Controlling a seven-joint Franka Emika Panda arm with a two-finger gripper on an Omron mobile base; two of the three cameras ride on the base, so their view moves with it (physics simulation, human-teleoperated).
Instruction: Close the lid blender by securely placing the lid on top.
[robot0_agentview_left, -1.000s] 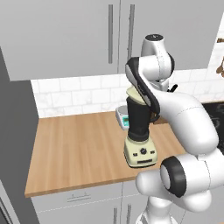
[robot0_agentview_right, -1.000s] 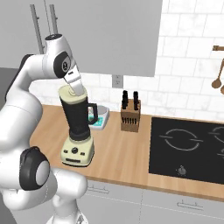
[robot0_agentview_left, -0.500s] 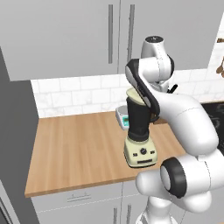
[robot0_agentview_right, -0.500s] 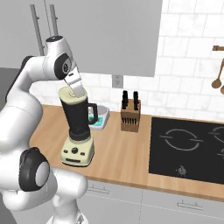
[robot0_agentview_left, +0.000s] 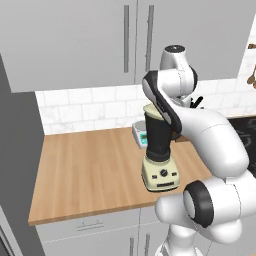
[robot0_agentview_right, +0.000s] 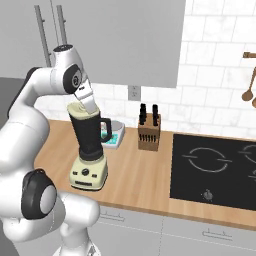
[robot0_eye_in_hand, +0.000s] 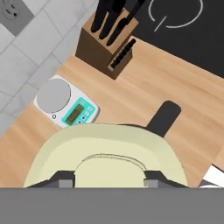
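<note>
**Lid over the jar, end effector on the knob**

From my console, the lid sits right at the top of the blender, its cream outline covering the jar's rim in the hand view, with the jar's dark side handle poking out beyond it. In the right base view the lid reads as a pale cap level with the jar mouth. I judge it is either just seated or a hair above the rim; I cannot tell which from these angles.

The end effector has its two dark tips flanking the lid's raised centre knob, closed in on it as far as I can see. Gripping the knob makes sense: it keeps the flat cap level and centred, so the rounded-square outline can line up with the rim.

The arm rises high, folds at the elbow and brings the wrist in above the jar, with the hand pointed down and tilted a little, as the right base view shows. The hand camera looks almost straight down over the lid onto the bench.

The blender stands upright on its cream base near the front of the wooden bench. The grey scale with a teal display lies just behind it towards the wall, and the knife block stands farther along, near the hob. Neither crowds the jar, so I see nothing to foul a downward press.
</note>
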